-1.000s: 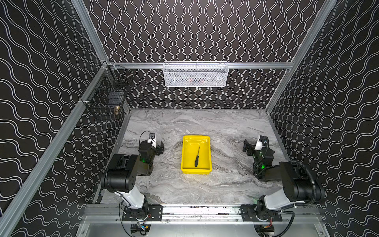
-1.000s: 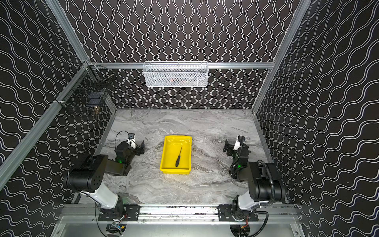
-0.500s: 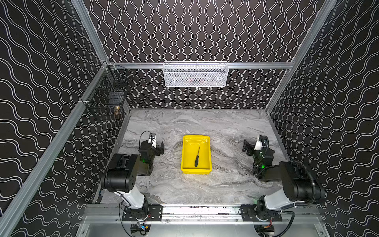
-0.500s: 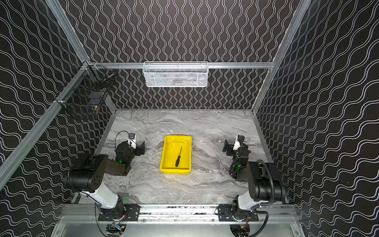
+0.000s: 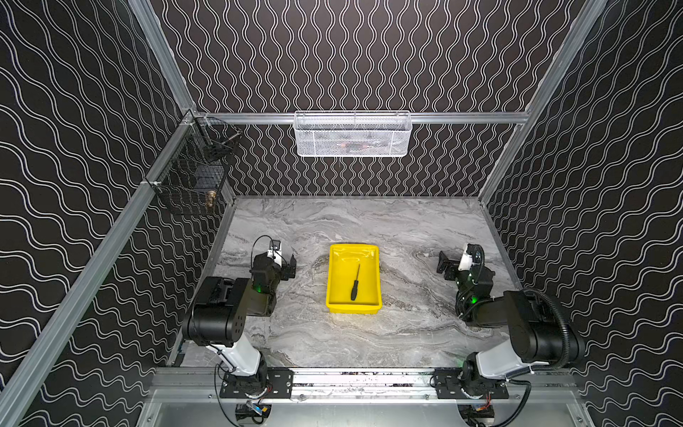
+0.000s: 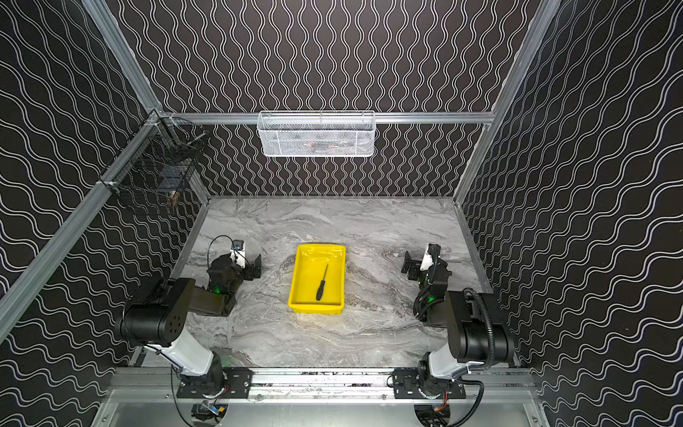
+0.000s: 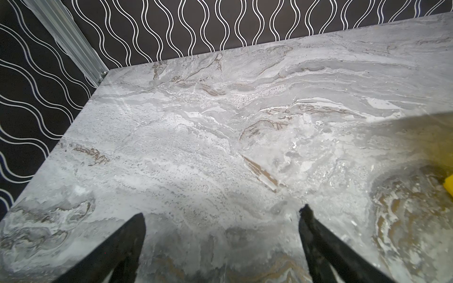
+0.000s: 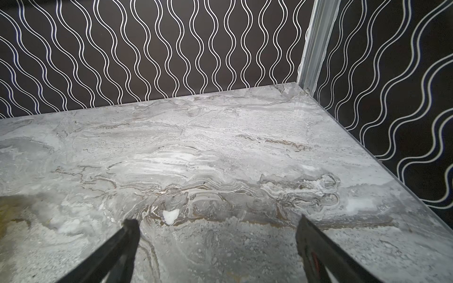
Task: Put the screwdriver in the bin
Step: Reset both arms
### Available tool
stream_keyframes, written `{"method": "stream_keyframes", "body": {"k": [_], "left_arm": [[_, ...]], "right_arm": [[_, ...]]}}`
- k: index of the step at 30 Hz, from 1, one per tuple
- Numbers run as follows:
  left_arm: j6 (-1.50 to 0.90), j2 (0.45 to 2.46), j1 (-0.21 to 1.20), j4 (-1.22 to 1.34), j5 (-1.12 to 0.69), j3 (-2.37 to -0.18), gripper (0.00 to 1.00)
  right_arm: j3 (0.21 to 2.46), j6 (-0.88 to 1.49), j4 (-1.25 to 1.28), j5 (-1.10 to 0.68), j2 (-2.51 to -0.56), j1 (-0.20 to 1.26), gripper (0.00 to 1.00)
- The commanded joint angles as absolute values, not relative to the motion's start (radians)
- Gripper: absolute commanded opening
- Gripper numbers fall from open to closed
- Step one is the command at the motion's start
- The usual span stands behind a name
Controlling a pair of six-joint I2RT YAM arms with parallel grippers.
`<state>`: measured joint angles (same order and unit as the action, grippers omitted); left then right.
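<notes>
The yellow bin [image 5: 370,271] [image 6: 305,275] sits mid-table in both top views. Inside it lies the black-handled screwdriver [image 5: 354,284] [image 6: 321,284], handle toward the front and nothing touching it. My left gripper [image 5: 287,267] [image 6: 255,264] rests low, to the left of the bin and apart from it. It is open, and in the left wrist view the left gripper [image 7: 223,212] has only bare marble between its fingers, with a corner of the bin [image 7: 450,185] at the frame's edge. My right gripper [image 5: 445,264] [image 6: 410,264] [image 8: 215,219] is open and empty, well to the right of the bin.
The grey marble table [image 5: 369,218] is closed in by black wavy-patterned walls. A white mesh basket [image 5: 353,135] hangs on the back rail, and a black wire basket [image 5: 194,173] hangs on the left rail. Both arm bases stand at the front edge.
</notes>
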<state>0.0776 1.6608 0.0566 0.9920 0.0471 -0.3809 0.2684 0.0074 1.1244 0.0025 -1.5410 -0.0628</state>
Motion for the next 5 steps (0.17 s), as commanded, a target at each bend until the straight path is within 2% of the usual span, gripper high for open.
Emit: {"method": "stream_keyframes", "body": {"k": [1, 5], "left_arm": [[0.066, 1.661, 0.051, 1.001, 0.034, -0.386, 0.99], [0.071, 1.654, 0.051, 1.022, 0.044, -0.371, 0.99]], "right_arm": [[0.269, 0.0, 1.169, 0.0, -1.542, -0.063, 0.99], [0.268, -0.002, 1.17, 0.0, -1.541, -0.063, 0.99]]}}
